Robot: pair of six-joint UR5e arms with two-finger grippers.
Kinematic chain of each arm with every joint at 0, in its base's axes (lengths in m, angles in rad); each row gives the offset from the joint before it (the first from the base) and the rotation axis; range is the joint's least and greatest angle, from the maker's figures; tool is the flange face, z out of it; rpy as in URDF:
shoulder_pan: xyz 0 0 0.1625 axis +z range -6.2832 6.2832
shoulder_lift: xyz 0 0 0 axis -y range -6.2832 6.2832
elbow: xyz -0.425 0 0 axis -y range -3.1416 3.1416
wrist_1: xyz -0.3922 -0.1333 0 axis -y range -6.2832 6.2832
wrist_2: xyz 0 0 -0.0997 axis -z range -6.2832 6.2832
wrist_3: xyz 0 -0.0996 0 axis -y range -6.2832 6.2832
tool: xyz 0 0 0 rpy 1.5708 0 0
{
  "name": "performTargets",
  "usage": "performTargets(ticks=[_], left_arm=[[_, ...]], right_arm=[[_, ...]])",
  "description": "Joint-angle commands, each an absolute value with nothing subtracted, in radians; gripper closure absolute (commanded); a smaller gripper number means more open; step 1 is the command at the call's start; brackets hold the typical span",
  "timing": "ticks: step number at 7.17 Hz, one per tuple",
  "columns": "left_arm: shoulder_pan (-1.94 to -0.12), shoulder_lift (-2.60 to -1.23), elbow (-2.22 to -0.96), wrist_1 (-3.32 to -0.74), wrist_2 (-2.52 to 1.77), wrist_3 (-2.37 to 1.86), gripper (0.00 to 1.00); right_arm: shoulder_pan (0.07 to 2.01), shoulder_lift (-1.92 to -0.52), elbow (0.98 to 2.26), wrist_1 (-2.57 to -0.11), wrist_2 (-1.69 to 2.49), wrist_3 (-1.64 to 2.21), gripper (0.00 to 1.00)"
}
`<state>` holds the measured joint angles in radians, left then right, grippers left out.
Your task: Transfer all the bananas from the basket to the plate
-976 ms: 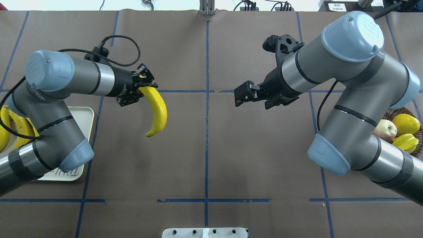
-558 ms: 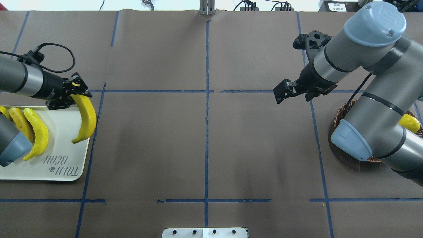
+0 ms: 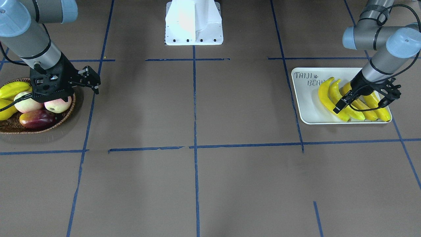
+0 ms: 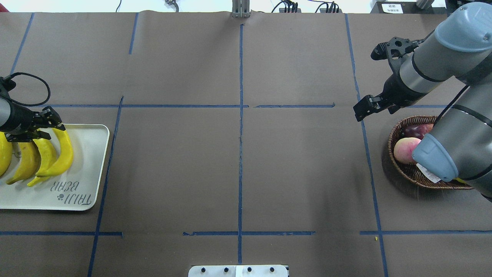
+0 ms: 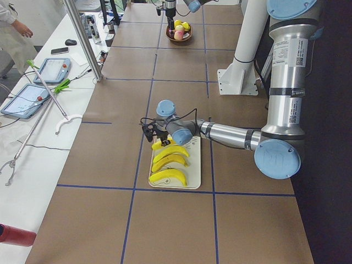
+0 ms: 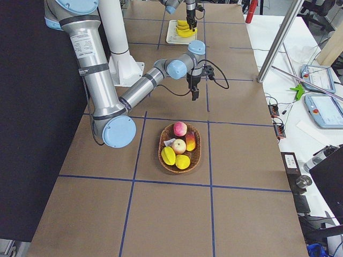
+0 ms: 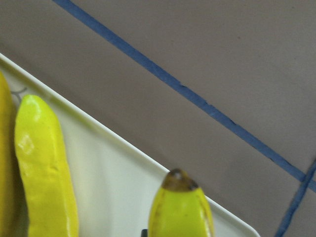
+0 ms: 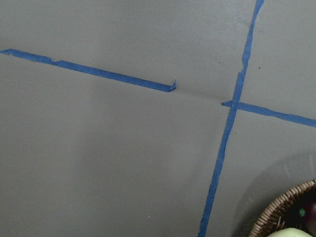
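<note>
Several bananas lie side by side on the white plate (image 4: 90,169) at my left. My left gripper (image 4: 46,126) is opening at the far end of the banana (image 4: 64,152) nearest the table's middle, which rests low on the plate beside the others. In the front view this gripper (image 3: 344,103) is over the plate (image 3: 306,105). The left wrist view shows the banana's brown tip (image 7: 178,205) and a neighbour banana (image 7: 44,168). My right gripper (image 4: 363,109) is open and empty, just beyond the basket (image 4: 407,173). No banana shows in the basket (image 3: 13,126).
The basket holds apples (image 4: 405,150), a dark red fruit (image 3: 36,119) and stubby yellow fruits (image 3: 13,89). My right arm's elbow (image 4: 434,159) hangs over the basket. The white robot base (image 3: 194,23) stands at the table's near edge. Blue tape lines mark the brown table.
My left gripper carried the banana left from near the table's middle onto the plate, beside the others. My right gripper drew back right, to the basket.
</note>
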<state>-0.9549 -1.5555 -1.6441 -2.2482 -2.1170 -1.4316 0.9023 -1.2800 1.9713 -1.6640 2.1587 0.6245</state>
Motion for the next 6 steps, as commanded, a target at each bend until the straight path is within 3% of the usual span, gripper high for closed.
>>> performTargets(ticks=[1,4,6], left_arm=[[-1.011,-1.516,-1.657,-2.241,-2.125,-1.263,0.00],[-1.225,-1.477,-1.660,-2.227,-2.305,-0.829,0.00],[-1.308,-1.479,-1.660,-2.044,-2.315,-0.429,0.00]], right_arm=[[0.934,-1.317,1.977,-1.664,2.154,0.559,0.00],[1.069,-1.440,1.971,-1.666,2.161,0.285,0.00],[1.175,-1.508,1.965,-1.670,2.163,0.087,0.00]])
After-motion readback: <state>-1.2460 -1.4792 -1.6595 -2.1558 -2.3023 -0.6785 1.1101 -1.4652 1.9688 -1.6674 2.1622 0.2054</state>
